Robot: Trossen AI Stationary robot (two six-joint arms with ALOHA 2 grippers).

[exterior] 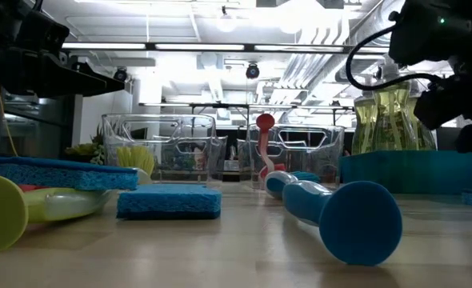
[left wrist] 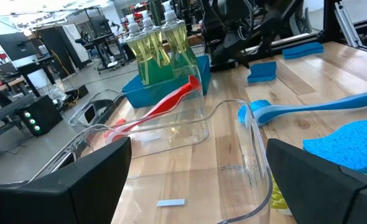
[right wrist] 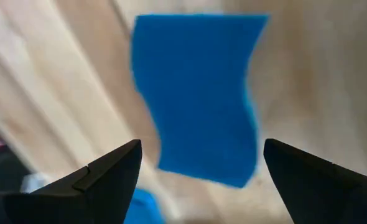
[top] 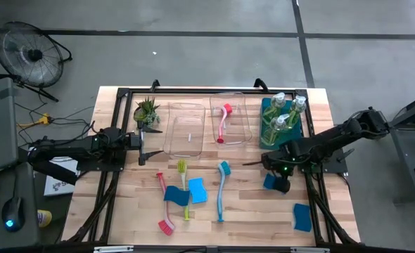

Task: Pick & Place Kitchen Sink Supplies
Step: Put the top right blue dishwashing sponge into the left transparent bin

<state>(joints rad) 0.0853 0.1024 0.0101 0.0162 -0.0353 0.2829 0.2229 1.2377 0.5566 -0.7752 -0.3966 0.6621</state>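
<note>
While its two dark fingers stand spread, the right gripper hangs over a blue rectangular foam sponge on the pale wooden table. The left gripper waits open-fingered before two clear plastic bins, one holding a red long-handled brush.

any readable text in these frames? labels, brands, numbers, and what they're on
No readable text in any view.
Soap bottles in the teal bin: no label legible.
Small pale sticker on the floor of the clear bin: blank or too small to read.
Paper beside the table's left edge: print too small to read.
</note>
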